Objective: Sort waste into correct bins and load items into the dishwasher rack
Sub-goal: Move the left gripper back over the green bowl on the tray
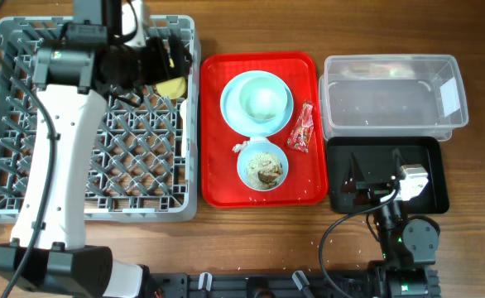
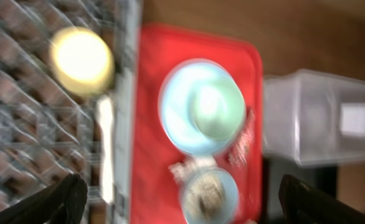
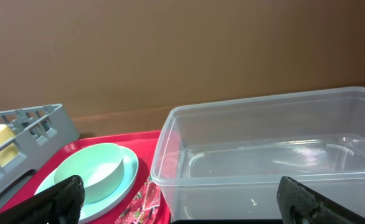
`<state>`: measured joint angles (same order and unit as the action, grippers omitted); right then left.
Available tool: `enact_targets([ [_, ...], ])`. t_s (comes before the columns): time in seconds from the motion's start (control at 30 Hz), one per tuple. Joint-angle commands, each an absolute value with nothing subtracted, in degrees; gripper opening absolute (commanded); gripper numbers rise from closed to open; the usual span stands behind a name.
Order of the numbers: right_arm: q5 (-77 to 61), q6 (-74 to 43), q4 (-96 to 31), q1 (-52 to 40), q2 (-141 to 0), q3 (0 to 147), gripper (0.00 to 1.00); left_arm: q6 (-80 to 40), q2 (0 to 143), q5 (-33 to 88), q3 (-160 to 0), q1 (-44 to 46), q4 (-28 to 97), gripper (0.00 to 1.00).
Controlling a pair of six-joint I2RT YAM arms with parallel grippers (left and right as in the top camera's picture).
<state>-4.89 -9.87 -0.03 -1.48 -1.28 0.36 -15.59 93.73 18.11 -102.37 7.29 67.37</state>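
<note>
Overhanging rack, left arm half-hides yellow cup; red tray alongside.

Place: staged robot test bench, lab-like.
Surface: bare wooden table carrying two robot arms.
Backdrop: plain brown wall ahead of the right gripper and its jaws.

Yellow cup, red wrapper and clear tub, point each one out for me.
yellow cup (image 2: 81, 57), left wrist view, centre of its round face.
red wrapper (image 1: 300, 130), overhead view, middle of the wrapper.
clear tub (image 1: 383, 101), overhead view, bare floor inside.
</note>
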Motion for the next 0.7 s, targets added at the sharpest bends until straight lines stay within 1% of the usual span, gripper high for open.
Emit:
enact_targets([
  [0.0, -4.8, -10.6, 0.1, -1.5, -1.0, 0.3, 1.0, -15.5, 95.6, 24.0, -102.3, 10.5, 71.8, 1.0],
  [0.03, -4.8, -10.6, 0.1, -1.5, -1.0, 0.3, 1.0, -15.5, 96.1, 24.0, -102.3, 12.0, 74.0, 0.95],
  [0.07, -4.8, -10.6, 0.1, -1.5, -1.0, 0.3, 1.0, -15.5, 96.4, 24.0, -102.3, 13.9, 75.7, 0.86],
  [0.1, -4.8, -10.6, 0.1, -1.5, -1.0, 0.3, 1.0, -15.4, 96.6, 23.8, -101.8, 16.8, 77.1, 0.85],
  [0.13, -4.8, -10.6, 0.1, -1.5, -1.0, 0.3, 1.0, -15.5, 96.6, 22.9, -101.0, 19.2, 77.1, 0.86],
  [0.17, -4.8, -10.6, 0.1, -1.5, -1.0, 0.3, 1.0, -15.5, 96.6, 21.9, -100.1, 21.4, 76.8, 0.98],
  [0.2, -4.8, -10.6, 0.1, -1.5, -1.0, 0.3, 1.0, -15.5, 96.6, 20.9, -98.0, 25.1, 75.8, 1.0],
  [0.27, -4.8, -10.6, 0.1, -1.5, -1.0, 0.3, 1.0, -15.8, 96.6, 20.9, -93.8, 30.2, 71.7, 1.0],
  [0.37, -4.8, -10.6, 0.1, -1.5, -1.0, 0.3, 1.0, -17.6, 96.6, 20.9, -85.1, 39.5, 60.8, 1.0],
  [0.47, -4.8, -10.6, 0.1, -1.5, -1.0, 0.3, 1.0, -17.7, 96.6, 20.9, -81.7, 45.9, 56.1, 1.0],
  [0.57, -4.8, -10.6, 0.1, -1.5, -1.0, 0.3, 1.0, -17.6, 96.6, 17.9, -81.7, 50.3, 55.0, 1.0],
  [0.67, -4.8, -10.6, 0.1, -1.5, -1.0, 0.3, 1.0, -17.6, 96.6, 17.9, -81.7, 50.6, 55.0, 1.0],
])
